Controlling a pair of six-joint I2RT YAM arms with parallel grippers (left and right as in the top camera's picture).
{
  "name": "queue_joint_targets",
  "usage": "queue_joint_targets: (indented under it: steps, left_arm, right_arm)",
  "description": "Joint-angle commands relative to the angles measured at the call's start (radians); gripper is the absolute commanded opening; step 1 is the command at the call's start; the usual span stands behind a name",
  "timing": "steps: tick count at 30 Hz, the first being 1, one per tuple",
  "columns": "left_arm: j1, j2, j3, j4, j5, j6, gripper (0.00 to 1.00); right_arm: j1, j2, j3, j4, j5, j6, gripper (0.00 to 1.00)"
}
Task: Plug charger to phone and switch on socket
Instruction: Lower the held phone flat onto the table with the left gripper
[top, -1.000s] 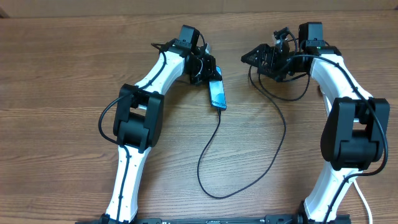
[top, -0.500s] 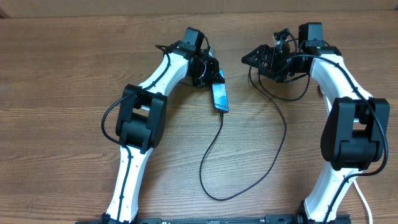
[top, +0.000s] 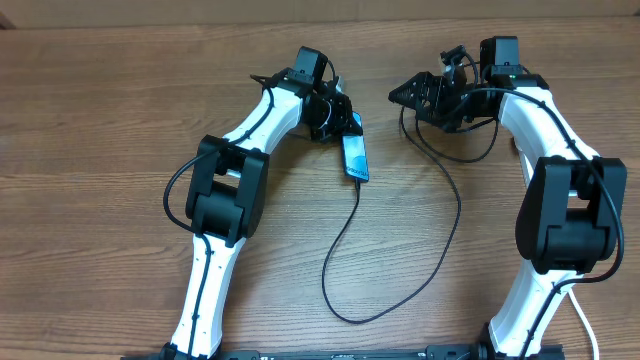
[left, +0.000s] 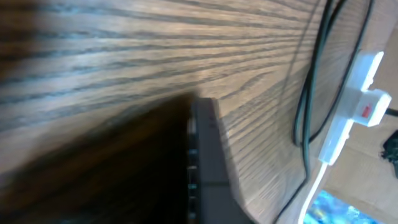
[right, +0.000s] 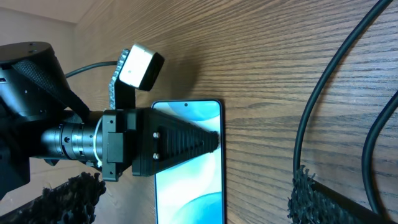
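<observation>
1. Overhead: the phone (top: 355, 157) lies flat on the counter (top: 100, 120) with its blue screen lit. The thin black charger (top: 352, 319) loops away from its near end. The left claw (top: 335, 118) is at its far end, grip impossible to tell
2. Left wrist: this view shows the socket (left: 360, 99), white with 1 red switch
3. Right wrist: the right claw's fingers (right: 311, 193) stand wide apart, holding nothing, with the phone's screen sharp beyond them

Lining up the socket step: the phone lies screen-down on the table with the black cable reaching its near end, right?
Not screen-down. The phone lies screen-up, its light blue display lit, as the right wrist view shows; the black cable does reach its near end on the table.
</observation>
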Motion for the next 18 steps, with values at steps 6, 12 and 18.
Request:
queue_joint_targets:
  steps: [6, 12, 18]
  left_arm:
    - [-0.005, 0.016, -0.031, -0.01, -0.029, -0.01, 0.38]
    - [-0.005, 0.016, -0.031, -0.01, -0.029, -0.01, 0.41]
    - [-0.005, 0.016, -0.031, -0.011, -0.029, -0.013, 0.41]
  right_arm:
    - [0.001, -0.001, 0.011, 0.002, -0.001, -0.009, 1.0]
    - [0.001, -0.001, 0.01, 0.003, -0.001, -0.009, 1.0]
    - [0.001, -0.001, 0.011, 0.003, -0.001, -0.009, 1.0]
